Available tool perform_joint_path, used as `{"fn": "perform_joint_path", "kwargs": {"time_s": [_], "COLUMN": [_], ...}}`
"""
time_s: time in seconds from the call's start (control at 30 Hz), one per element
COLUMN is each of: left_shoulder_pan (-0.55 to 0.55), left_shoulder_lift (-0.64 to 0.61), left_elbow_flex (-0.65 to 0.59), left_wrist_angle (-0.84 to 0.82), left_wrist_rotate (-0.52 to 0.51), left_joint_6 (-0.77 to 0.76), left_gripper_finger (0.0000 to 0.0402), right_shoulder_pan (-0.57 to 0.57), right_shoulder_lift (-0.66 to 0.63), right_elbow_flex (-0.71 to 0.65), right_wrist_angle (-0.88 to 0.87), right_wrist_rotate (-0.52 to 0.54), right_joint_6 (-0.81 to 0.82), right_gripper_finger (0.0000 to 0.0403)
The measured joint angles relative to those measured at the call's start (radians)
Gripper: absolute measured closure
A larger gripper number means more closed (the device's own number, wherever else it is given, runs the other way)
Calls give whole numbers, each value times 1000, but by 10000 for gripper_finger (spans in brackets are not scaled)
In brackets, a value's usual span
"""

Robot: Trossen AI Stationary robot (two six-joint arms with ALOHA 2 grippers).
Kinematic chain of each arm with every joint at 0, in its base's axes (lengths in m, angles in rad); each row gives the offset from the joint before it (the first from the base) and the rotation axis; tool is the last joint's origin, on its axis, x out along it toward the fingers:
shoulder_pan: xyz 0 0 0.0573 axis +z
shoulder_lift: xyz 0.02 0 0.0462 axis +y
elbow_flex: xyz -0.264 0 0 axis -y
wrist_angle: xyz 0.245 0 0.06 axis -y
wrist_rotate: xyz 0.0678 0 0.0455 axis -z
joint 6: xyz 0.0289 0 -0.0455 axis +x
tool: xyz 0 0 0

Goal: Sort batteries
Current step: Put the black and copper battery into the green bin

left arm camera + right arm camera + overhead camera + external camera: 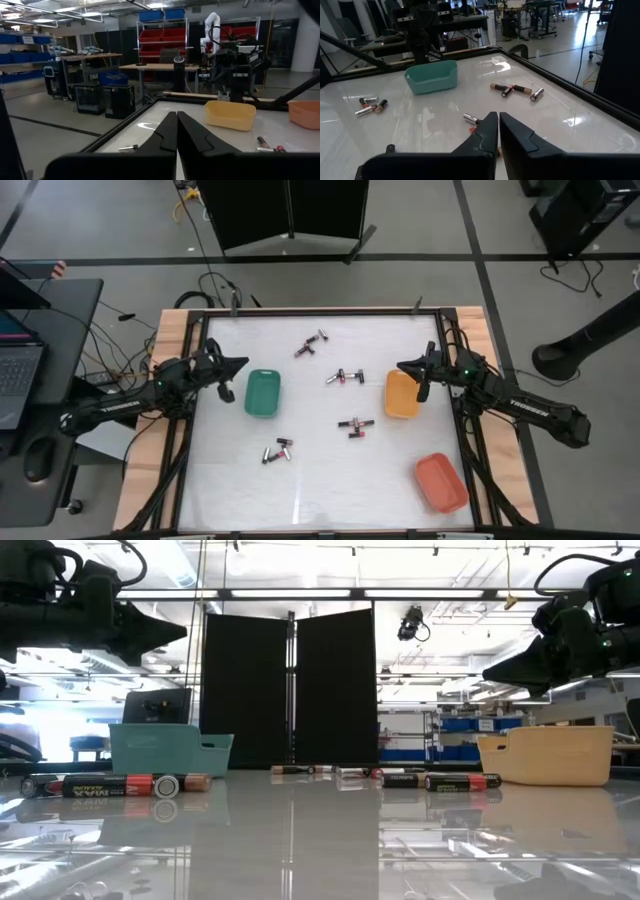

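Left gripper (pixel 237 370) is closed and empty beside the green tray (pixel 262 393). Right gripper (pixel 410 369) is closed and empty near the yellow tray (pixel 400 395). Batteries (pixel 277 450) lie scattered on the table (pixel 330 480).

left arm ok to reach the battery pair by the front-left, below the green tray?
Probably yes. The left gripper, fingers shut and empty, hangs beside the green tray; the tray lies between it and the batteries.

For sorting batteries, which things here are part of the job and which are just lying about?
Job:
batteries scattered on the table
green tray
yellow tray
orange tray
left hand, shut
right hand, shut

Lying about:
laptop
black screen
cables
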Motion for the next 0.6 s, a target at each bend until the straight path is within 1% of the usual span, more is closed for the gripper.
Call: {"fn": "perform_joint_path", "kwargs": {"time_s": [0.13, 0.23, 0.33, 0.47, 0.6], "left_shoulder_pan": [0, 0, 0, -1, -2], "left_shoulder_lift": [0, 0, 3, 47, 129], "left_elbow_flex": [0, 0, 5, 59, 128], "left_wrist_angle": [4, 19, -24, -102, -152], "left_wrist_rotate": [42, 45, 84, 114, 150], "left_joint_6": [-1, -43, -51, -51, -25], "left_gripper_finger": [392, 388, 383, 391, 397], "right_shoulder_pan": [0, 0, 0, 0, 0], "right_shoulder_lift": [0, 0, 0, 0, 0], "right_elbow_flex": [0, 0, 0, 0, 0], "right_wrist_angle": [0, 0, 0, 0, 0], "right_wrist_rotate": [0, 0, 0, 0, 0], "right_joint_6": [0, 0, 0, 0, 0], "right_gripper_finger": [376, 373, 373, 376, 374]}}
